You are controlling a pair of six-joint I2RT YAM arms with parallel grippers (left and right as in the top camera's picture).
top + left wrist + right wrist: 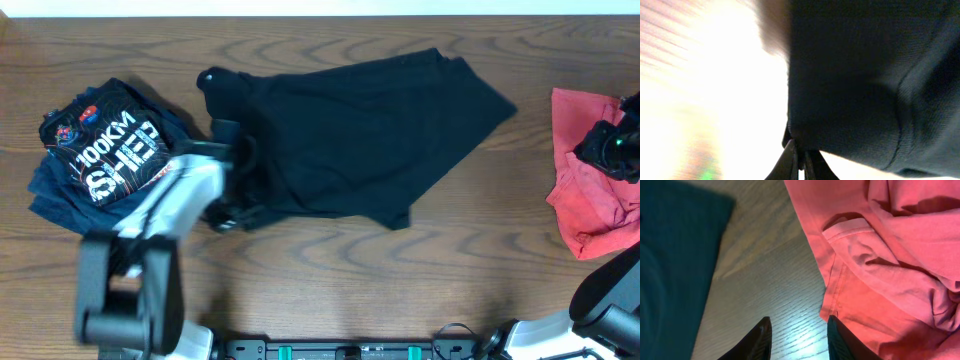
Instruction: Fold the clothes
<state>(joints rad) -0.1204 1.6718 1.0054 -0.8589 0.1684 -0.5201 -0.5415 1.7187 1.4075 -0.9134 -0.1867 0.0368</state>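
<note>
black tee (370, 130): matte knit, rumpled wedge;
left gripper (800, 162): fingers pinching its 8 o'clock hem;
right gripper (799, 341): fingers spread above woodgrain table (765, 280);
red tee (575, 210): creased heap, 3 o'clock

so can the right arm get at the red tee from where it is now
probably yes: the right arm hangs over the red tee, jaws apart above bare table right at the tee's hem, and nothing lies between them and the cloth
</note>
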